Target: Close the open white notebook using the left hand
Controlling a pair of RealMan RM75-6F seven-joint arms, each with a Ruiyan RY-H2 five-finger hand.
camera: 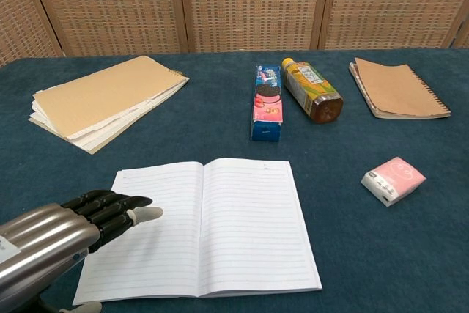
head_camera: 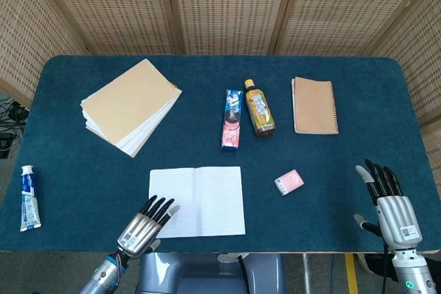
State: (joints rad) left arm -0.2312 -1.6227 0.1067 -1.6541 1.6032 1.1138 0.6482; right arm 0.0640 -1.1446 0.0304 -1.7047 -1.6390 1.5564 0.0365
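Note:
The white notebook (head_camera: 198,200) (camera: 201,226) lies open and flat near the table's front edge, its lined pages facing up. My left hand (head_camera: 145,224) (camera: 62,237) hovers over the lower left corner of its left page with the fingers stretched forward, holding nothing. Whether it touches the paper I cannot tell. My right hand (head_camera: 388,202) is far off at the front right corner, fingers spread and empty; the chest view does not show it.
A stack of tan notebooks (head_camera: 130,105) lies at the back left, a spiral notebook (head_camera: 315,105) at the back right. A biscuit pack (head_camera: 231,120) and a bottle (head_camera: 259,108) lie mid-table, a pink packet (head_camera: 289,182) right of the notebook, a toothpaste tube (head_camera: 28,196) at the left edge.

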